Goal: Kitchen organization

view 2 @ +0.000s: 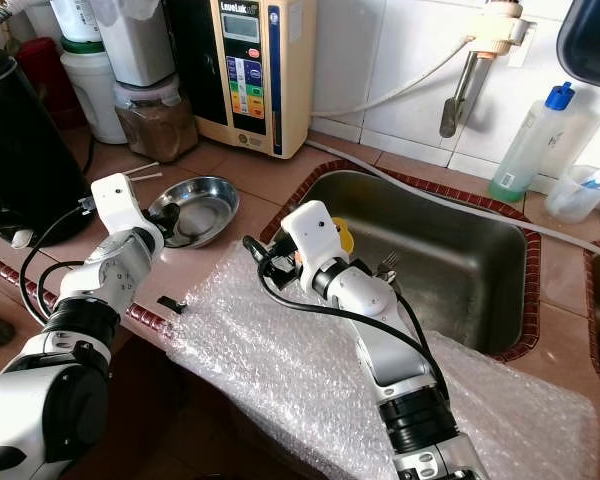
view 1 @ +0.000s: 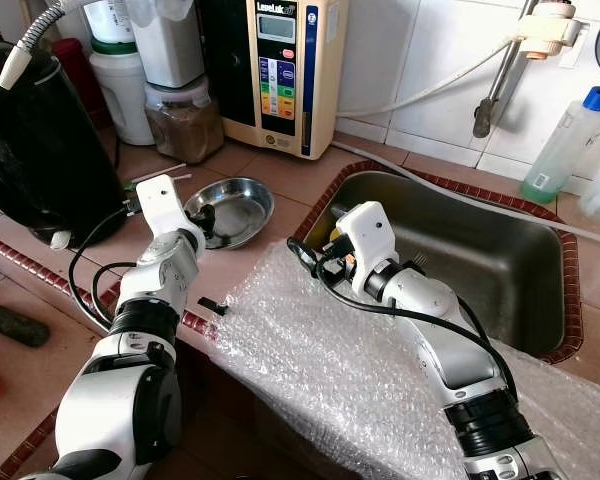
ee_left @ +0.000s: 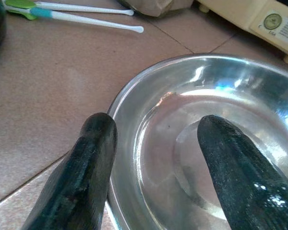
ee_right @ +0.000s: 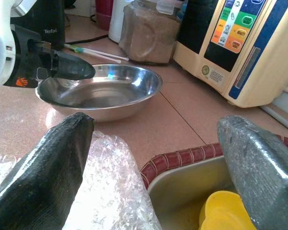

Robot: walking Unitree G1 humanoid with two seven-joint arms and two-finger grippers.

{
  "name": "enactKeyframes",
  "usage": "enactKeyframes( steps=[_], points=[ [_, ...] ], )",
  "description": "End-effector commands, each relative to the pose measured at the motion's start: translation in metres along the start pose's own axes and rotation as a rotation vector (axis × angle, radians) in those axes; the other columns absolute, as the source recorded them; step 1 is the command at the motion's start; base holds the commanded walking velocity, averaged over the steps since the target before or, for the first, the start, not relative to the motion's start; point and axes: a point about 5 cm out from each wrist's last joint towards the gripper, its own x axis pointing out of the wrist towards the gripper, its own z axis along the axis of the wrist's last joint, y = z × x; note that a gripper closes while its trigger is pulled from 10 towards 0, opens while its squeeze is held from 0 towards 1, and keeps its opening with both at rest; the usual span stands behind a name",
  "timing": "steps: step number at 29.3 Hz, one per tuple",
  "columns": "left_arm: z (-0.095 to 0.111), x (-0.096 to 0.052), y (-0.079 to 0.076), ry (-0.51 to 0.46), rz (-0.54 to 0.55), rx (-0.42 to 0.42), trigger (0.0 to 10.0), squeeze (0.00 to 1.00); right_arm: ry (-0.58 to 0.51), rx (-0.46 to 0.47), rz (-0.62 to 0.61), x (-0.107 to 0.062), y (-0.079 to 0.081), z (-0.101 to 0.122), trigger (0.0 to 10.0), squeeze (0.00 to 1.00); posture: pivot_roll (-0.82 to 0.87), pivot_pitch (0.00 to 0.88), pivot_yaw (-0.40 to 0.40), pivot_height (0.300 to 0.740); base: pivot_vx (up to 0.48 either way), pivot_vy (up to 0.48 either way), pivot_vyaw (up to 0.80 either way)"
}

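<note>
— Where's the steel bowl (view 1: pixel 230 209)?
— On the worktop (view 1: pixel 280 170), just beside the sink (view 1: pixel 460 260). The left claw (ee_left: pixel 156 158) straddles its rim, fingers spread.
— The right claw (ee_right: pixel 153 172)?
— Spread too, over the sink's near corner, beside bubble wrap (view 1: pixel 320 370).

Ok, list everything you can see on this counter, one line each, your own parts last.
steel bowl: one, silver, on the counter left of the sink.
sink: one, steel, set in the counter.
yellow cup: one, inside the sink.
bubble wrap: one clear sheet, over the counter's front edge.
water machine: one, cream and black, against the wall.
jar: one, brown contents, beside the machine.
black kettle: one, far left.
swabs: two, white sticks, behind the bowl.
bottle: one, clear, blue cap, behind the sink's back right corner.
left gripper: jaws open astride the bowl's rim.
right gripper: jaws open, at the sink's near left corner.
</note>
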Motion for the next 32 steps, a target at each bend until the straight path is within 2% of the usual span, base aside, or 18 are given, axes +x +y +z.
enactKeyframes(
  steps=[1, 2, 3, 10, 16, 19, 23, 28, 32],
  points=[
    [0.006, 0.000, -0.003, -0.022, 0.001, 0.038, 10.0, 0.07, -0.011, -0.009, -0.001, 0.001, -0.002, 0.003, 10.0, 0.19, 0.07, 0.000, 0.012, 0.740, 0.000, 0.000, 0.00],
    [0.007, 0.000, -0.003, -0.028, -0.002, 0.041, 10.0, 0.07, -0.011, -0.009, -0.002, 0.001, -0.002, 0.003, 10.0, 0.19, 0.07, 0.000, 0.012, 0.740, 0.000, 0.000, 0.00],
    [0.010, 0.000, -0.004, -0.043, -0.002, 0.042, 10.0, 0.00, -0.011, -0.009, -0.002, 0.001, -0.001, 0.003, 10.0, 0.19, 0.07, 0.000, 0.012, 0.740, 0.000, 0.000, 0.00],
    [0.022, -0.001, -0.001, -0.087, 0.028, 0.060, 10.0, 0.00, -0.013, -0.011, -0.001, 0.002, -0.002, 0.004, 10.0, 0.19, 0.07, 0.000, 0.011, 0.740, 0.000, 0.000, 0.00],
    [0.023, -0.002, 0.005, -0.079, 0.056, 0.066, 10.0, 0.00, -0.016, -0.010, 0.001, 0.002, -0.001, 0.004, 10.0, 0.19, 0.08, 0.000, 0.011, 0.740, 0.000, 0.000, 0.00],
    [0.019, -0.003, 0.007, -0.066, 0.059, 0.077, 10.0, 0.00, -0.016, -0.010, 0.005, 0.002, -0.001, 0.004, 10.0, 0.19, 0.08, 0.000, 0.012, 0.740, 0.000, 0.000, 0.00],
    [0.001, -0.002, 0.004, 0.030, 0.025, 0.047, 10.0, 0.00, -0.003, -0.005, 0.020, 0.003, 0.000, 0.002, 10.0, 0.19, 0.08, 0.000, 0.008, 0.740, 0.000, 0.000, 0.00],
    [-0.009, -0.001, -0.002, 0.058, 0.018, 0.047, 10.0, 0.00, 0.007, -0.008, 0.026, 0.002, 0.001, 0.000, 10.0, 0.18, 0.07, 0.000, 0.011, 0.740, 0.000, 0.000, 0.00],
    [-0.015, 0.000, 0.001, 0.085, 0.027, 0.045, 10.0, 0.00, 0.007, -0.007, 0.026, 0.002, 0.001, 0.000, 10.0, 0.18, 0.07, 0.000, 0.013, 0.740, 0.000, 0.000, 0.00]
  ],
)
